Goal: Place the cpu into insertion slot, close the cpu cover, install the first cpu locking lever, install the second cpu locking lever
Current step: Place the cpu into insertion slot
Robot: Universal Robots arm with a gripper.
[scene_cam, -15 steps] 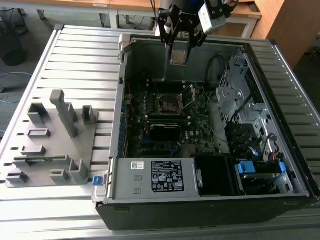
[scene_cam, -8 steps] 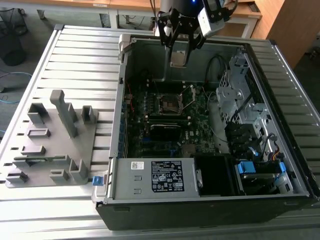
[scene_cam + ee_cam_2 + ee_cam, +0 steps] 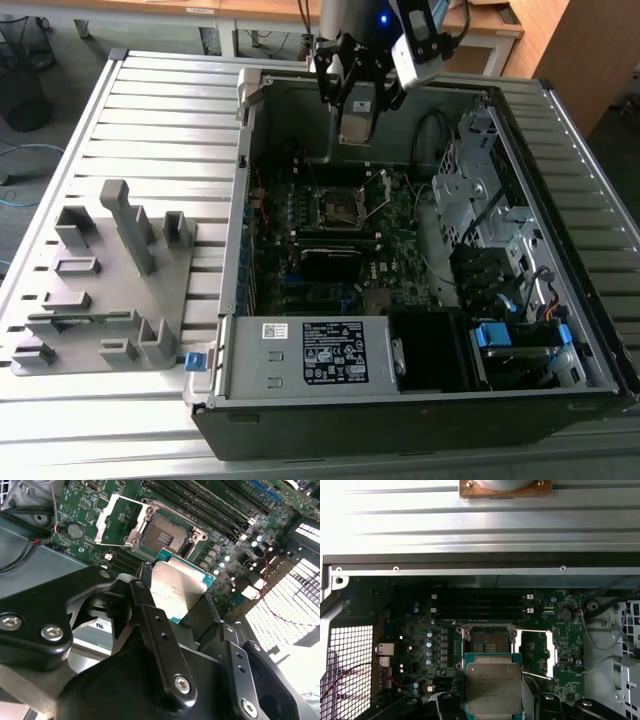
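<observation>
The slatted desk (image 3: 150, 110) carries an open case (image 3: 400, 425) laid on its side. This turns the motherboard (image 3: 400, 215) upward, where an arm coming from above can reach it. On the board the slot (image 3: 487, 642) sits bare with its contact field exposed. It lies below the gripper and a little ahead of it, well apart from the fingers. The cover (image 3: 550, 652) is swung back just beside the slot, which leaves the opening free to take the chip.

The gripper (image 3: 358, 135) hangs over the board inside the case and is clamped on the cpu (image 3: 180, 590), one finger on each of two opposite edges. This edge grip leaves the underside of the chip clear. The cpu's metal top faces the wrist cameras, and it looks roughly parallel to the board, which I judge is meant to let it go down level. It hangs between the fingertips in the air, above the slot and short of it, touching nothing on the board. The placing is not yet done and the cover stands open.
</observation>
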